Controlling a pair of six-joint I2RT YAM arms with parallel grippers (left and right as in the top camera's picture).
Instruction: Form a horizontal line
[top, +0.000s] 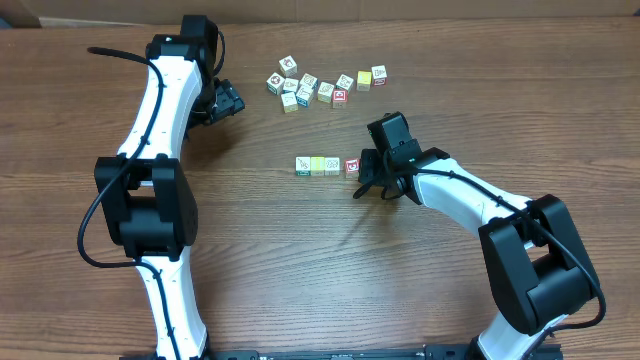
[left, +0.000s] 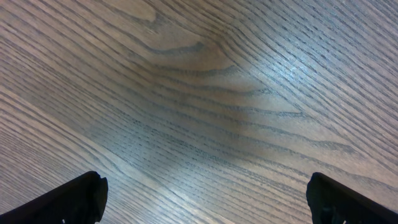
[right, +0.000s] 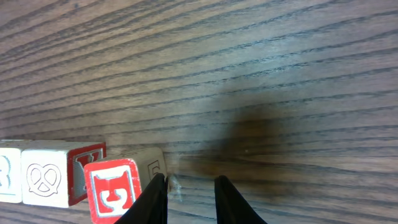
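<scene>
Cube markings, right wrist view
The red-faced cube (right: 112, 191) carries one white block letter, seen inverted, E or F, not resolved. The white cube (right: 43, 179) beside it carries a pretzel sign.

2 arms (top: 160, 110); ~11 loose cubes (top: 326, 92); row (top: 318, 165): 3-4

row of four cubes (top: 318, 165), loose cluster (top: 325, 93) behind it, right end effector (right: 189, 190) at its right end

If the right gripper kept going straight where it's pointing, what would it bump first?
Probably the bare brown wooden table, just beside the small red-lettered cube; the depth is hard to judge.
</scene>
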